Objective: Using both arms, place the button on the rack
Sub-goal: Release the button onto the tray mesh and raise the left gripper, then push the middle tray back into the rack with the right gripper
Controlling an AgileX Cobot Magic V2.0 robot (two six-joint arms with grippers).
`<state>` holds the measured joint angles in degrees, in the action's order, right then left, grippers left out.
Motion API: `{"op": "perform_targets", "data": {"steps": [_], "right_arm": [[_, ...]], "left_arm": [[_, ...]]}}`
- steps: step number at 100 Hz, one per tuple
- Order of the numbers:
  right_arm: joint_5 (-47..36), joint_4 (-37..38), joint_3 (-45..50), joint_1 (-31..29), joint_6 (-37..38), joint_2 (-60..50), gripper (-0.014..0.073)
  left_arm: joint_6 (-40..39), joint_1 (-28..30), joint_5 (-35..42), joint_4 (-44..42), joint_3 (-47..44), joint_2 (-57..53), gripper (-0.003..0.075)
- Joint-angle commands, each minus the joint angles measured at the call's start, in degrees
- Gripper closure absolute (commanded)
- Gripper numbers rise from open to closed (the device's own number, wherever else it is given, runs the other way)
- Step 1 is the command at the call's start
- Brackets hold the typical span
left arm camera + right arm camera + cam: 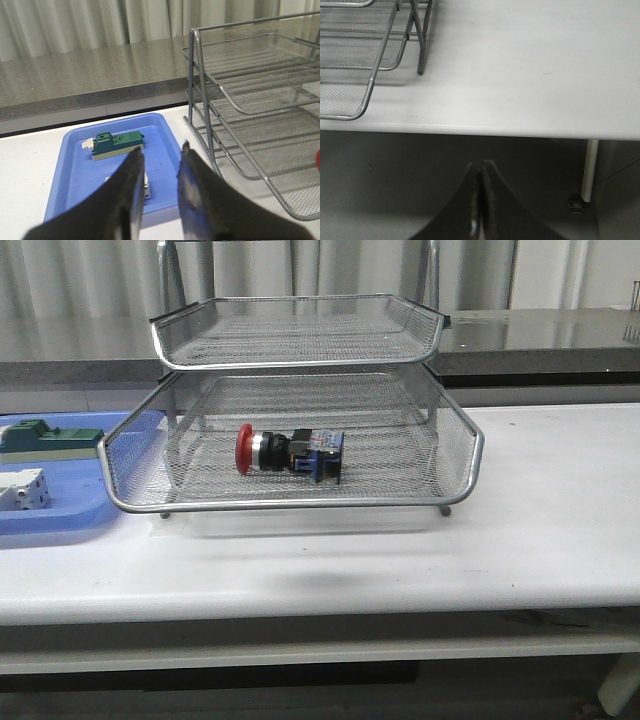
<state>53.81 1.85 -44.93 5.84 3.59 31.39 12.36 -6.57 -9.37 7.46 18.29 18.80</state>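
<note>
The button, with red cap, silver collar, black body and blue rear block, lies on its side in the pulled-out middle tier of the silver wire rack. A sliver of its red cap shows at the left wrist view's edge. My left gripper is open and empty in front of the blue tray, left of the rack. My right gripper is shut with nothing in it, in front of the table's front edge, right of the rack. Neither arm shows in the front view.
A flat blue tray lies left of the rack and holds a green block and a white block. A grey counter runs behind the white table. A table leg stands at the right.
</note>
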Motion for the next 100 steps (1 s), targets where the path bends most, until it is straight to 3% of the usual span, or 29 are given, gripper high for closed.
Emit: {"op": "perform_targets", "data": {"steps": [1, 7, 45, 77, 100], "right_arm": [[-3.6, 0.8, -1.1, 0.0, -0.1, 0.1, 0.0662], [-3.6, 0.8, -1.1, 0.0, -0.1, 0.1, 0.0662], [-3.6, -0.6, -1.1, 0.0, -0.1, 0.1, 0.0662], [-6.5, -15.4, -1.1, 0.0, -0.5, 6.0, 0.0662], [-7.2, -27.3, -1.1, 0.0, -8.2, 16.3, 0.066]], "left_arm": [[-0.6, 0.0, 5.1, 0.6, 1.5, 0.4, 0.0673], [-0.6, 0.0, 5.1, 0.6, 1.5, 0.4, 0.0743], [-0.6, 0.0, 5.0, 0.5, 1.5, 0.4, 0.0741], [-0.6, 0.0, 5.0, 0.5, 1.5, 0.4, 0.0741], [-0.6, 0.0, 5.0, 0.5, 1.5, 0.4, 0.0741]]}}
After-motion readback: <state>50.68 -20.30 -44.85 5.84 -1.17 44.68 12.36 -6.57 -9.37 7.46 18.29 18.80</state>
